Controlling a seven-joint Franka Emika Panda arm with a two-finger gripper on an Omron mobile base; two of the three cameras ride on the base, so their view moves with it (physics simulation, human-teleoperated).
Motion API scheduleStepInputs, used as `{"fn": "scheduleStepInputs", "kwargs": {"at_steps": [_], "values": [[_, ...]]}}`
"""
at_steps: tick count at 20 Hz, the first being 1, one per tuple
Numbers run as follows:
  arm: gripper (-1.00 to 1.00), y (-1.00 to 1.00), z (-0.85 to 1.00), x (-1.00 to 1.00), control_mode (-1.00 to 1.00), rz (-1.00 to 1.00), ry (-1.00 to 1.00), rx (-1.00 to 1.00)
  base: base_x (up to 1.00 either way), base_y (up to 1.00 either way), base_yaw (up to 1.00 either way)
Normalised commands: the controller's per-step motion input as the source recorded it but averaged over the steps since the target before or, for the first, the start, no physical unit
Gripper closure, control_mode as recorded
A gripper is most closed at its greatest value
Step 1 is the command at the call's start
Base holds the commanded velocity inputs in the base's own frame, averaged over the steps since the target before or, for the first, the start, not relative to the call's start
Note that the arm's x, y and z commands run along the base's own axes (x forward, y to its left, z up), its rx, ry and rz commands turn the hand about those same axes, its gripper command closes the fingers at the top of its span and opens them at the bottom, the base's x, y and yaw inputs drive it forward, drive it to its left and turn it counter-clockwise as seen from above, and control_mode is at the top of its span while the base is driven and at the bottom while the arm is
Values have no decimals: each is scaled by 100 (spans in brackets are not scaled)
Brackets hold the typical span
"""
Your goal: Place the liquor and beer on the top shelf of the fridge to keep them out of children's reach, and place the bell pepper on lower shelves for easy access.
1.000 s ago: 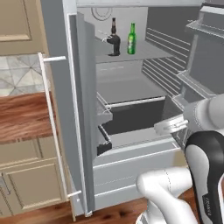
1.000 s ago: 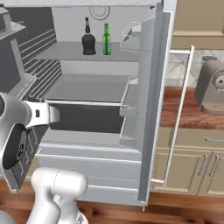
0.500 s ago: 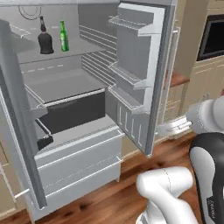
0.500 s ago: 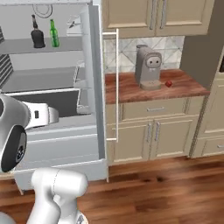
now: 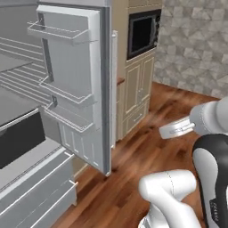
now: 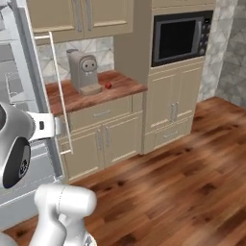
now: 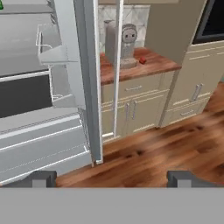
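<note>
The bell pepper [image 6: 108, 85] is a small red ball on the wooden counter [image 6: 120, 89], just right of a grey coffee machine [image 6: 84, 72]. In the hand view the pepper [image 7: 142, 61] lies far ahead, beyond the fridge door edge [image 7: 87, 87]. My gripper [image 7: 112, 179] is open and holds nothing, well short of the counter. The fridge [image 5: 26, 133] stands open on the left, with grey lower shelves [image 5: 18, 107] and a dark drawer front [image 5: 18, 142]. A green sliver at the hand view's top left corner looks like the beer [image 7: 1, 5]. The liquor is out of view.
The open fridge door [image 5: 75, 89] with wire racks juts between fridge and counter; its long white handle [image 7: 118, 65] crosses the hand view. Beige cabinets [image 6: 103, 139] sit under the counter. A tall unit with a black microwave [image 6: 180, 38] stands right. Wood floor [image 6: 182, 182] spreads ahead.
The whole picture has swung right, so the camera moved: the fridge interior with both bottles slid off to the left, and the counter, microwave and stone wall came in. The gripper stayed open.
</note>
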Motion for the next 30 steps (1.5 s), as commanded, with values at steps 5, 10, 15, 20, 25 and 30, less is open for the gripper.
{"fn": "scheduleStepInputs", "kwargs": {"at_steps": [5,10,15,20,25,30], "values": [[-100,0,0,0,100,0,0,0,46,-28,-34],[-100,0,0,0,100,0,0,0,74,-36,-15],[-100,0,0,0,100,0,0,0,88,-22,-3],[-100,0,0,0,100,0,0,0,85,0,13],[-100,0,0,0,100,0,0,0,81,0,40],[-100,0,0,0,100,0,0,0,83,-1,46]]}}
